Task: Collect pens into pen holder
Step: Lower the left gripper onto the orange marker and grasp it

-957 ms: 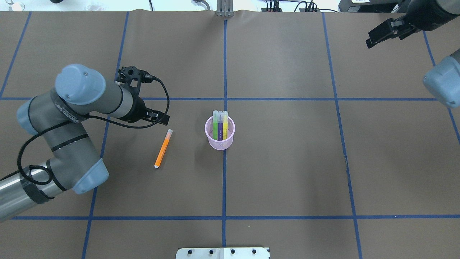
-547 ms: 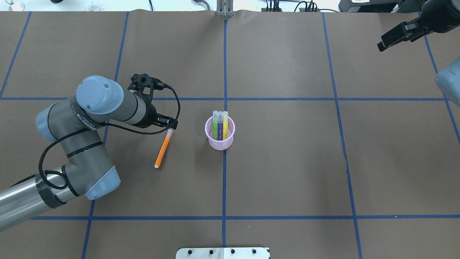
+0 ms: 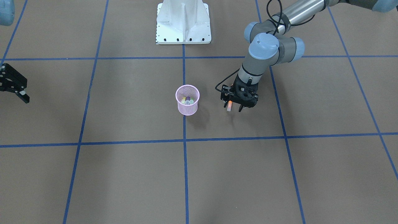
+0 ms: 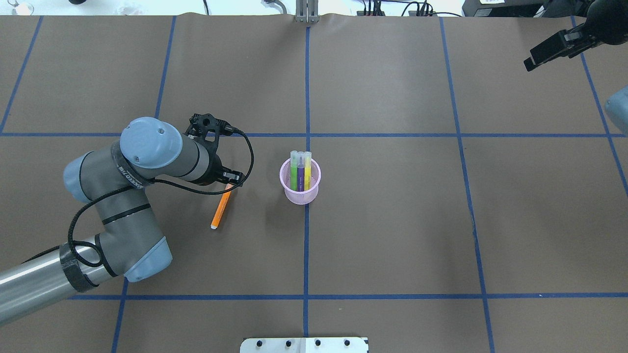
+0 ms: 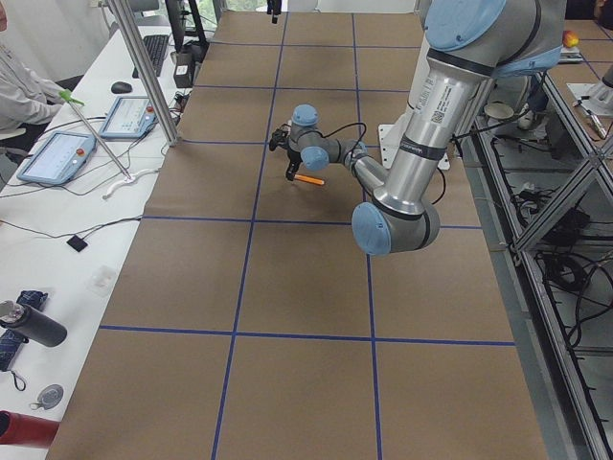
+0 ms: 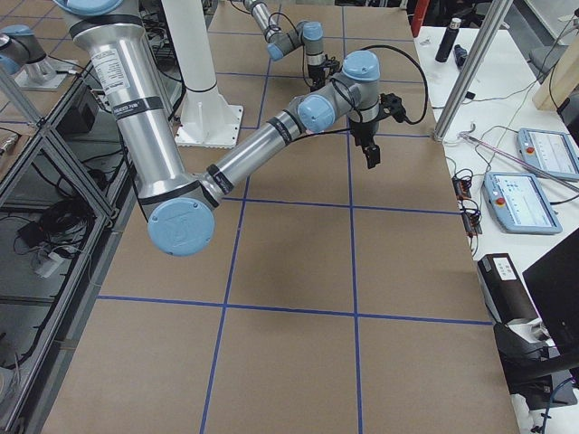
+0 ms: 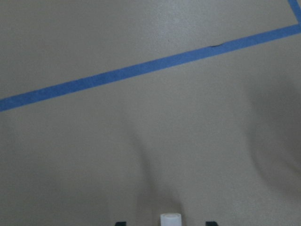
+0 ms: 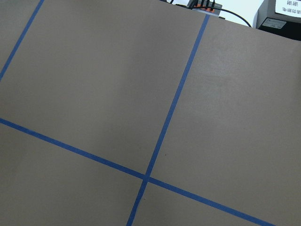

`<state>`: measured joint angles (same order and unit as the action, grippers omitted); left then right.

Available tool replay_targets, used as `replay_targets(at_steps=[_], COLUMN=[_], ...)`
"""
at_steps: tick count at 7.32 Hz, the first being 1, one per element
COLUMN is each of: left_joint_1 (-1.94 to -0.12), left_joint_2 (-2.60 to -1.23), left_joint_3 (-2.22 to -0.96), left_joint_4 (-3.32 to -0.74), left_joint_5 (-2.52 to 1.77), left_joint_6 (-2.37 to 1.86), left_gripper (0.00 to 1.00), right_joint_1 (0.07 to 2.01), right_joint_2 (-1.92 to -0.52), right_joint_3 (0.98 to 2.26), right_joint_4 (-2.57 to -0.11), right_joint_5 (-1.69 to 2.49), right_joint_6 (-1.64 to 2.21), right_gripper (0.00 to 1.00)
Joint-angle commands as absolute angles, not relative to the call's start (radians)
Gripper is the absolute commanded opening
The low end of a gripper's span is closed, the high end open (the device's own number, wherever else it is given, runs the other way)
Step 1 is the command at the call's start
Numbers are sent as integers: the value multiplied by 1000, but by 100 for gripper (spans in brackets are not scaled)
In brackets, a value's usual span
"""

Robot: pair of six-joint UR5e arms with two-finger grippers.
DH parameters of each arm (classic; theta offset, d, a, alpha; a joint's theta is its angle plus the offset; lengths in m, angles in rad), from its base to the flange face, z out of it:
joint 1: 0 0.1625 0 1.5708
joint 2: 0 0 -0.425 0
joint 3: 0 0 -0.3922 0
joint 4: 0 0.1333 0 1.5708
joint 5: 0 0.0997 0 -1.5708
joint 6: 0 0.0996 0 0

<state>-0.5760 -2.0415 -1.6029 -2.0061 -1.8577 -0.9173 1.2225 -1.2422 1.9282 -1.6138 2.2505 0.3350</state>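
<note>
overhead exterior shows us the slim orange marker-like pen [image 4: 220,212] lying flat on the brown paper-covered table [image 4: 392,220], near the small round pink wire-mesh pen holder [image 4: 300,195], where green, purple and yellow pens [image 4: 300,172] stand upright. the left gripper [image 3: 232,108] points down over the orange pen's pale cap end, jaws parted and straddling the cap, holding nothing. we judge it sits there to pinch near that end, so the pen can hang upright into the cup. the right gripper [image 4: 553,48] is parked well apart, out of the way; we cannot tell its opening.
</note>
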Motion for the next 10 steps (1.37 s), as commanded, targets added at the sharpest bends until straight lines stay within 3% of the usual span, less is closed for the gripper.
replay_targets(at_steps=[1, 8, 9, 10], left_joint_1=[-569, -546, -543, -543], left_joint_2=[-2039, -2031, -2031, -2029], left_joint_3=[-1603, -1605, -1605, -1605], left_joint_4=[-2005, -2003, -2003, -2003], left_joint_5=[-1858, -1856, -1855, -1855], left_joint_6=[-917, -919, -919, -919], left_gripper=[58, 48, 45, 32], right_joint_1=[1223, 1221, 1221, 1221], right_joint_2=[-1241, -1239, -1238, -1238], right_joint_3=[1928, 1928, 1927, 1927], right_joint_4=[-1614, -1614, -1614, -1614], right_joint_5=[2250, 2249, 2249, 2249], right_joint_6=[339, 347, 347, 347], right_gripper=[99, 99, 99, 99])
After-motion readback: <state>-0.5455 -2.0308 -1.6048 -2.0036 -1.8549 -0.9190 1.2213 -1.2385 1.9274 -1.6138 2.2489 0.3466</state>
